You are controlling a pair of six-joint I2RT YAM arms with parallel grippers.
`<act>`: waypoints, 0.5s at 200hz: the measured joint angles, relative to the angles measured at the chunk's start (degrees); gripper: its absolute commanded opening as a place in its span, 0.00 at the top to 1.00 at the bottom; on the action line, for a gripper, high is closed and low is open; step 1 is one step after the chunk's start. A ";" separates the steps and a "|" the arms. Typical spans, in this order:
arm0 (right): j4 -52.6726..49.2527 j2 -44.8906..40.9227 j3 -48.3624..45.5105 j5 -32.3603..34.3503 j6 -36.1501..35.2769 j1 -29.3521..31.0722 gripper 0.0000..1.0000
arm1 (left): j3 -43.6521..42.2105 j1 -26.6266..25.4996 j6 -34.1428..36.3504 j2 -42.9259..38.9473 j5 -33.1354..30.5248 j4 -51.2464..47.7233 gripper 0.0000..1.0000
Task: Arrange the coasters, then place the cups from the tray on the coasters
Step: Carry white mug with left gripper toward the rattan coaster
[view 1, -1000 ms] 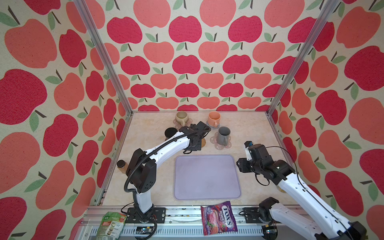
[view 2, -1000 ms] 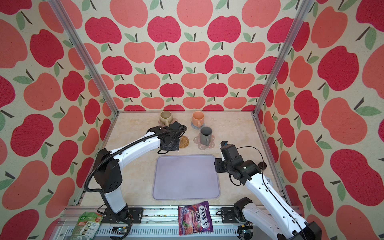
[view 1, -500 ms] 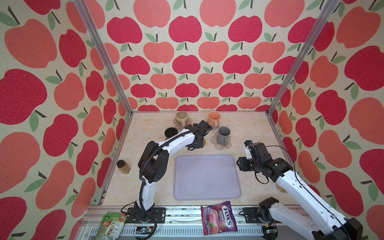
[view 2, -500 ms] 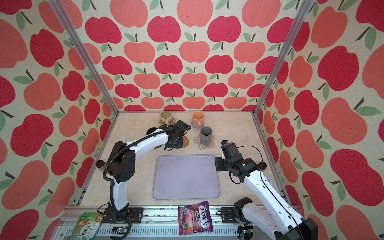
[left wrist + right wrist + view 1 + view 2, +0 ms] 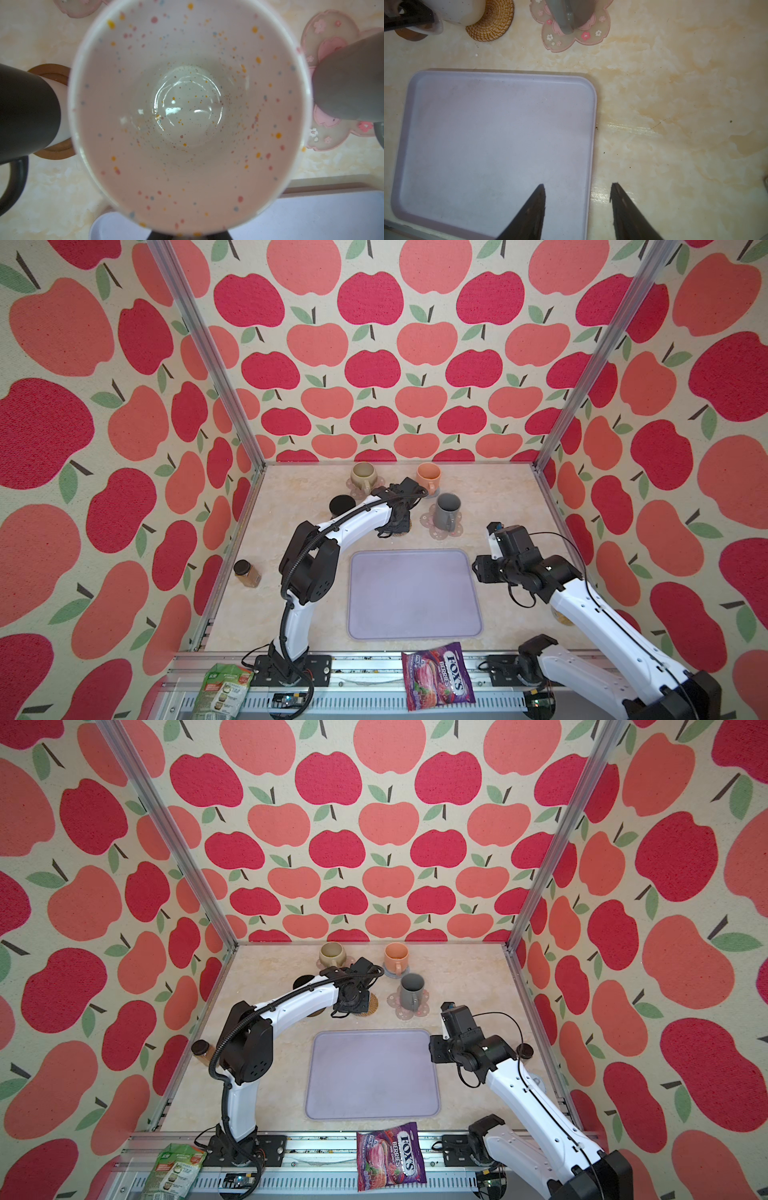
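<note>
Left wrist view — we look into the speckled white glazed mug (image 5: pixel 187 114) our left gripper (image 5: pixel 352 1002) clamps; right gripper (image 5: pixel 577 187) gapes empty.

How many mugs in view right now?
5. Beige mug and orange mug at the back, black mug at left, grey mug on a pink flower coaster, speckled white mug in the left gripper. None on the tray.

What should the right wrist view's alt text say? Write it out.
The right gripper, open and empty, hangs above the edge of a bare lavender tray. Beyond the tray, a speckled white mug is held up near a woven rattan coaster and a grey mug stands on a pink flower coaster.
</note>
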 measured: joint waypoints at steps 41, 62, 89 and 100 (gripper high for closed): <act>0.42 0.00 -0.61 -0.24 0.00 -0.11 0.47 | 2.47 -0.22 -0.02 1.90 0.63 -0.17 1.00; 0.42 0.00 -0.96 -0.52 0.00 -0.11 0.47 | 3.67 -0.46 -0.22 3.02 0.74 -0.48 1.00; 0.59 0.00 -1.11 -0.70 0.00 -0.44 0.47 | 3.89 -0.76 -0.46 3.34 0.74 -0.87 1.00; 0.63 -0.02 -1.22 -0.72 -0.02 -0.44 0.46 | 3.89 -0.76 -0.70 3.34 0.74 -1.01 1.00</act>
